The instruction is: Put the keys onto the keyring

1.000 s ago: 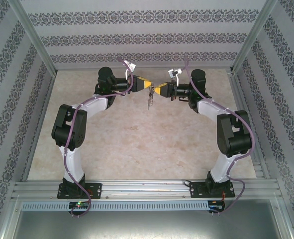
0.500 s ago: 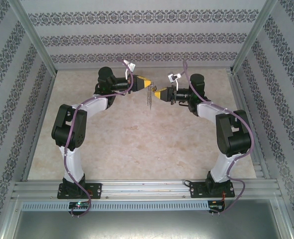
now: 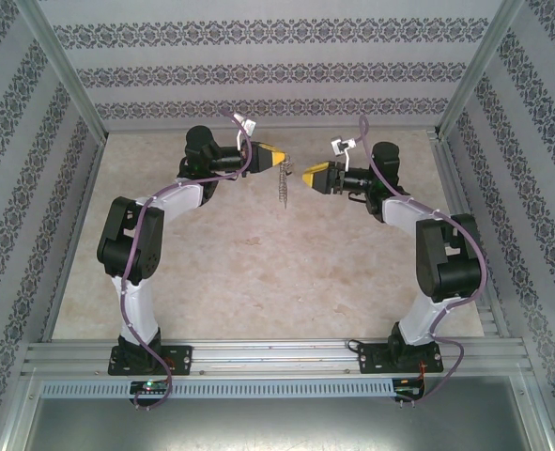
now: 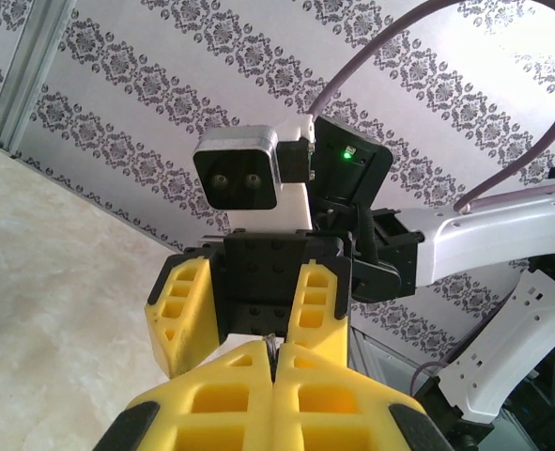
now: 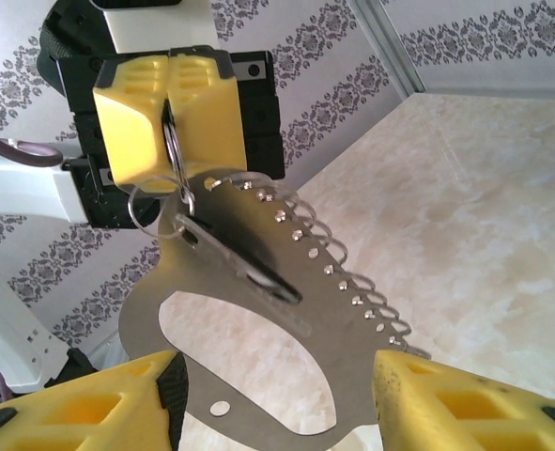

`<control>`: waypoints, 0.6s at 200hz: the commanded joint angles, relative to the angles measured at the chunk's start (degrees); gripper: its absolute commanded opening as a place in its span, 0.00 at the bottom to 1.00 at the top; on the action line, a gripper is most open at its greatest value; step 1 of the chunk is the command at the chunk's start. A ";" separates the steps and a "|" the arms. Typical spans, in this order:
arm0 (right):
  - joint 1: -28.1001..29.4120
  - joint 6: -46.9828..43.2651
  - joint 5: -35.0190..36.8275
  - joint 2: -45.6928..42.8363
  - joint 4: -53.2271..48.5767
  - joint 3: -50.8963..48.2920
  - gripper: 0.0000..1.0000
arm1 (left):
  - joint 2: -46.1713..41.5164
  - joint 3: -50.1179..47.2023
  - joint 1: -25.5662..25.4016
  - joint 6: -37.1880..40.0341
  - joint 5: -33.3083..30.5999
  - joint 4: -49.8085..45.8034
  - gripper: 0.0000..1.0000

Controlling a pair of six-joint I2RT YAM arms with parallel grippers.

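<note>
Top external view: the keyring (image 3: 281,188) is suspended above the tabletop (image 3: 258,282) from the left hand (image 3: 279,160), whose fingers (image 5: 207,113) are clamped shut on its small top ring. The right hand (image 3: 306,176) is held just beside it, partly open and empty. Right wrist view: the flat grey plate with a large cut-out is seen hanging from the small ring, the chain (image 5: 338,258) draped along its edge.

Robotics lab cell: aluminium frame (image 3: 277,355), wallpaper-print panels (image 3: 277,80).

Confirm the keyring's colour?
Silvery grey metal; the keyring shows best in the right wrist view.
</note>
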 commanded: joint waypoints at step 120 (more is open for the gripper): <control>5.04 -1.54 -4.40 4.61 3.28 7.45 0.53 | -0.99 2.40 -0.64 -3.34 2.49 5.12 0.00</control>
